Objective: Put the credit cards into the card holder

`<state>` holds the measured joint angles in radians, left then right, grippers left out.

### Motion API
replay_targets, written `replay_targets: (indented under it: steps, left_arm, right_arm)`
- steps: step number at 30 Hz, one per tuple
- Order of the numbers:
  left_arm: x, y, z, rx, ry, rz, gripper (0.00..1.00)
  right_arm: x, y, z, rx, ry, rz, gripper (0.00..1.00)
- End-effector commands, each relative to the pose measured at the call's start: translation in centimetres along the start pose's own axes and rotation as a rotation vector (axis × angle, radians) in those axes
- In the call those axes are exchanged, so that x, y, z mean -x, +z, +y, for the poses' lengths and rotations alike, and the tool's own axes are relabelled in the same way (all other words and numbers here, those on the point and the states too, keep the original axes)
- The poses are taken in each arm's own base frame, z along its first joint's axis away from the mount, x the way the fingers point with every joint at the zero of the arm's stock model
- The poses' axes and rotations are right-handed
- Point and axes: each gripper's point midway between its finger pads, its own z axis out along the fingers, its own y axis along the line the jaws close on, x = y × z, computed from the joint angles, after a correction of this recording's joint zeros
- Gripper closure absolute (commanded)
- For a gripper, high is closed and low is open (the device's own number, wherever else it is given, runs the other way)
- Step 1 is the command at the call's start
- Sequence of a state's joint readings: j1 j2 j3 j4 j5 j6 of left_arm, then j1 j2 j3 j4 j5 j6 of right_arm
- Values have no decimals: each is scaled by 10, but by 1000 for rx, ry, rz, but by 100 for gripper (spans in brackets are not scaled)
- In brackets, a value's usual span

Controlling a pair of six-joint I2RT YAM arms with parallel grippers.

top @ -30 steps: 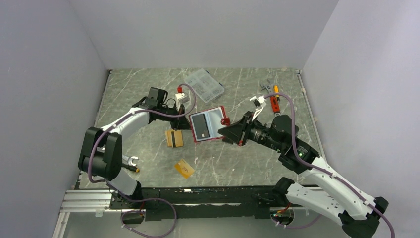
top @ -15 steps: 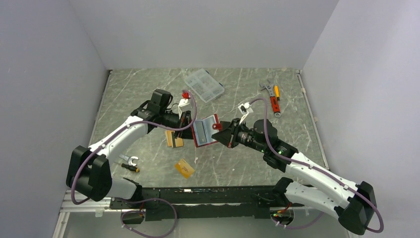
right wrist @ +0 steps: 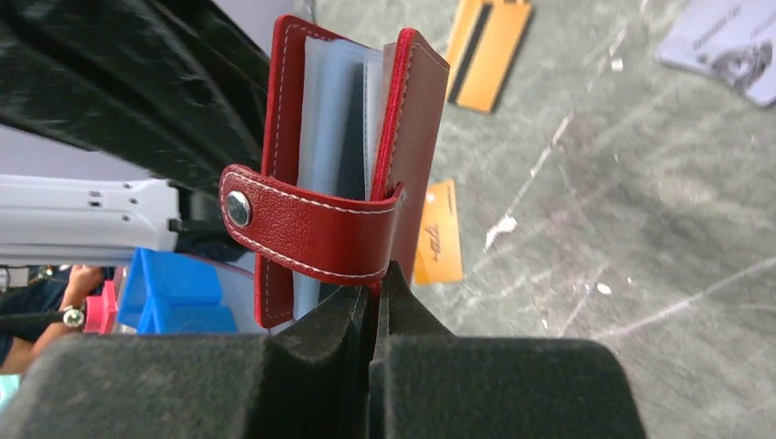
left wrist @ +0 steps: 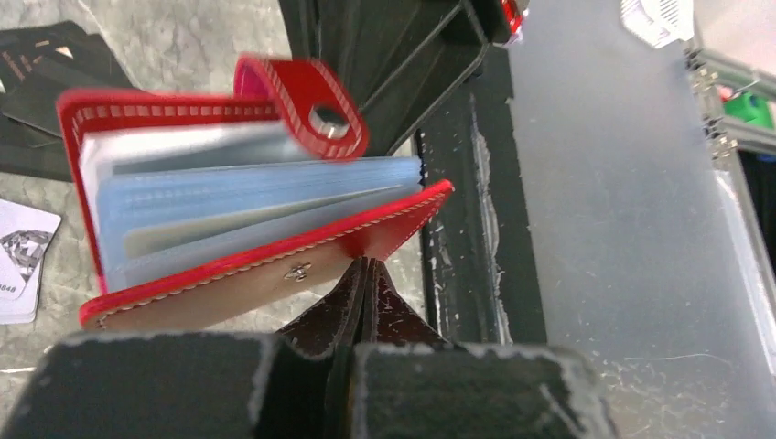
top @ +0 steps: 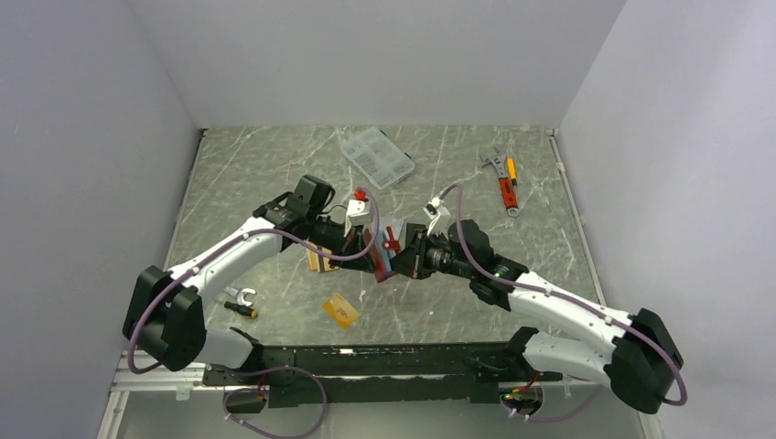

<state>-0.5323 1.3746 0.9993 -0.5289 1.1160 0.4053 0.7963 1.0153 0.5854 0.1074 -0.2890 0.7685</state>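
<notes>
The red card holder (top: 389,249) hangs above the table between both grippers, folded almost shut, its light blue pockets (left wrist: 247,197) showing. My left gripper (left wrist: 366,267) is shut on one cover's edge. My right gripper (right wrist: 380,274) is shut on the other cover, just below the loose snap tab (right wrist: 311,229). An orange card with a black stripe (top: 320,259) and a plain orange card (top: 341,310) lie on the table; both show in the right wrist view (right wrist: 485,46) (right wrist: 439,233). A silver-grey card (right wrist: 727,37) lies flat nearby. A dark card edge shows between the pockets (right wrist: 352,155).
A clear plastic organiser box (top: 376,156) sits at the back middle. A wrench and red-handled tools (top: 503,178) lie at the back right. A small spanner and screwdriver (top: 240,300) lie at the front left. Black cards lie near the right gripper.
The card holder was held open in the air; both grippers have since come together, folding its covers nearly shut. Both arms have swung toward the middle.
</notes>
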Motion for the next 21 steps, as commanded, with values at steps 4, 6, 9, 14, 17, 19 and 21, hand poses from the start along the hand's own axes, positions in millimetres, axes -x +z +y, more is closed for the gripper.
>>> replay_targets:
  steps: [4, 6, 9, 14, 17, 19, 21]
  left_arm:
    - [-27, 21, 35, 120, 28, 171, 100]
    - [-41, 30, 45, 130, 17, 231, 100]
    - [-72, 46, 63, 133, -22, 353, 100]
    - [-105, 67, 85, 138, -67, 499, 100]
    - [-107, 75, 88, 144, -38, 533, 100]
    - [-102, 80, 85, 136, -15, 542, 100]
    - [-97, 85, 82, 126, 5, 544, 100]
  right_arm:
    - [-29, 7, -25, 41, 101, 109, 100]
    - [-39, 7, -35, 38, 138, 129, 100]
    - [-55, 7, -52, 21, 178, 159, 100]
    - [-88, 3, -84, -21, 263, 202, 100]
    - [-99, -1, -98, -25, 314, 222, 100]
    - [-103, -2, -108, -45, 327, 240, 99]
    - [-108, -2, -119, -93, 336, 272, 89]
